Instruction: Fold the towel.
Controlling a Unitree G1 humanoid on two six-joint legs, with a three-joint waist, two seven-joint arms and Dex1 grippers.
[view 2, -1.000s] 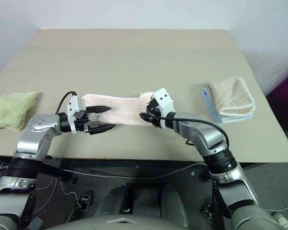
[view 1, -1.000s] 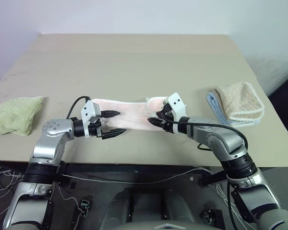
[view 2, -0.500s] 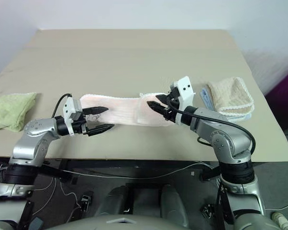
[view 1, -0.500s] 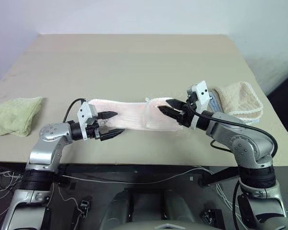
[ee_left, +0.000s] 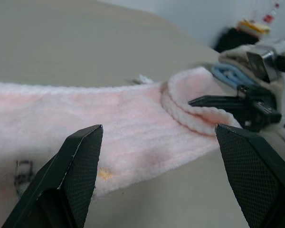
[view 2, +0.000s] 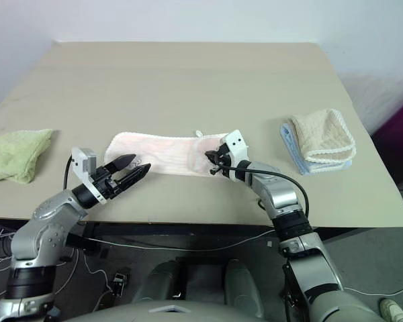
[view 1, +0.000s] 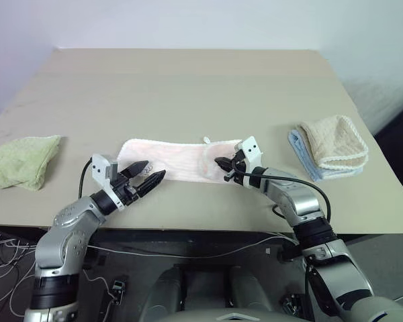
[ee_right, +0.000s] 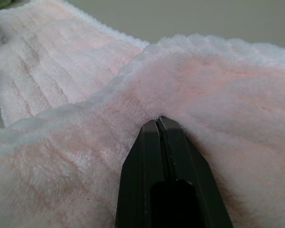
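The pink towel lies stretched out flat in a long strip near the table's front edge, its right end folded over into a small lip. My right gripper is shut, its tips pinching into that folded right end. At the towel's left end my left gripper hovers over the near corner, jaws wide open with nothing between them. In the left wrist view the towel runs ahead of my open fingers, and the right gripper sits at its far end.
A crumpled green cloth lies at the table's left edge. At the right, a folded beige towel rests on a blue cloth. The table's front edge runs just below both grippers.
My right gripper came back from the right, dropped onto the towel's right end and shut. My left gripper drew back toward the near left, still over the towel, and swung to point to the far right, still open.
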